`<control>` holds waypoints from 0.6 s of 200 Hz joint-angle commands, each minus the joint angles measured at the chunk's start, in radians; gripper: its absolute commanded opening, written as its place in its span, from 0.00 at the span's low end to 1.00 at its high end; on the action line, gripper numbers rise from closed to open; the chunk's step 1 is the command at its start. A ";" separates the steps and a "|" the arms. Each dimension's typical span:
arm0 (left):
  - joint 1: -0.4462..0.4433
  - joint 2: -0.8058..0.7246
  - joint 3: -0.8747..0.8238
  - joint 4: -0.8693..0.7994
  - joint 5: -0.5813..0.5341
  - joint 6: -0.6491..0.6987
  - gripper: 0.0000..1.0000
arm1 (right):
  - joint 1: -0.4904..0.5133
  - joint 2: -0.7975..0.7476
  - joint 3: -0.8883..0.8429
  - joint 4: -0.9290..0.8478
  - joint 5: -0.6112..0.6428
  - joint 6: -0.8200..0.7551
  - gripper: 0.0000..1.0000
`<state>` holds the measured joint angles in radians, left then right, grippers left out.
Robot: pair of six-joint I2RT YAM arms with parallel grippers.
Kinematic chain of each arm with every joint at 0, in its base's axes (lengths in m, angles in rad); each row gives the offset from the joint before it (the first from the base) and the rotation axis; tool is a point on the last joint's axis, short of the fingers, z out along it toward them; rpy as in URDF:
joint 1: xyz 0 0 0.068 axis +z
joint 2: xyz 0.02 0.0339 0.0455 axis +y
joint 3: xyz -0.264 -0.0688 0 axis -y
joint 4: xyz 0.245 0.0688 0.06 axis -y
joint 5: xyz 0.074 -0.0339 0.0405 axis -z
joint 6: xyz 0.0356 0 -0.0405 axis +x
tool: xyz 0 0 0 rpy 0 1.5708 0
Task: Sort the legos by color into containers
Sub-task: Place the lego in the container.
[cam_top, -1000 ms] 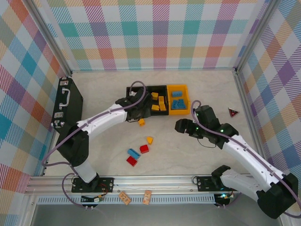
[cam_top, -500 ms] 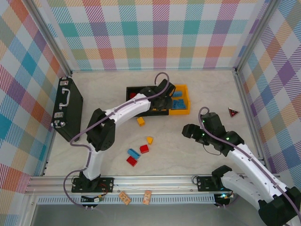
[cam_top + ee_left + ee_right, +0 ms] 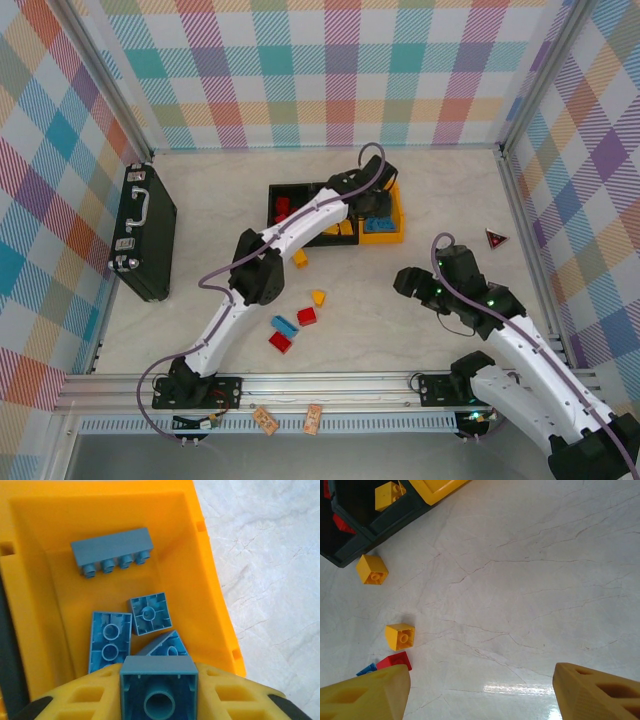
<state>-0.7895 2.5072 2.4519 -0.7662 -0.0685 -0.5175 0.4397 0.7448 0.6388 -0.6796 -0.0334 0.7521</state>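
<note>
Lego [image 3: 159, 690], blue, tight in left jaws over orange bin [image 3: 207, 575]; right jaws wide apart above table [image 3: 545, 580]

The left gripper [image 3: 374, 197], which sits by the near left corner of the bins a second ago, swings rightward and now hangs over the orange-yellow bin [image 3: 402, 216] at the right end, closed on a blue lego [image 3: 159, 687]. With the arm gone from above it, the left black bin [image 3: 272, 200] and its red legos [image 3: 283, 208] come into sight. The right gripper [image 3: 409, 283] draws back from the bins toward the tabletop's near right corner.
</note>
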 commanded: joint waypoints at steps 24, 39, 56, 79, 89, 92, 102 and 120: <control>0.005 0.022 0.043 -0.027 0.027 0.022 0.48 | -0.013 -0.016 -0.012 -0.027 0.006 0.011 0.76; 0.005 0.009 0.043 -0.023 0.030 0.024 0.52 | -0.015 -0.012 -0.011 -0.023 0.003 0.011 0.76; 0.005 -0.012 0.041 -0.022 0.037 0.027 0.54 | -0.015 -0.007 -0.009 -0.019 0.001 0.012 0.76; 0.002 -0.071 0.009 -0.013 0.047 0.027 0.55 | -0.015 -0.009 -0.002 -0.023 0.001 0.010 0.76; 0.000 -0.108 -0.027 0.005 0.049 0.027 0.55 | -0.016 -0.009 0.001 -0.025 0.001 0.009 0.76; -0.001 -0.118 -0.041 0.012 0.051 0.027 0.55 | -0.016 -0.009 0.002 -0.026 0.002 0.008 0.76; -0.006 -0.165 -0.090 0.032 0.053 0.027 0.55 | -0.016 -0.007 0.006 -0.028 0.001 0.005 0.76; -0.011 -0.247 -0.192 0.064 0.063 0.021 0.56 | -0.016 -0.002 0.014 -0.031 0.000 0.000 0.76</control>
<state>-0.7898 2.4317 2.3440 -0.7540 -0.0322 -0.5030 0.4301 0.7380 0.6338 -0.6910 -0.0338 0.7521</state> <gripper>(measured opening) 0.558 0.756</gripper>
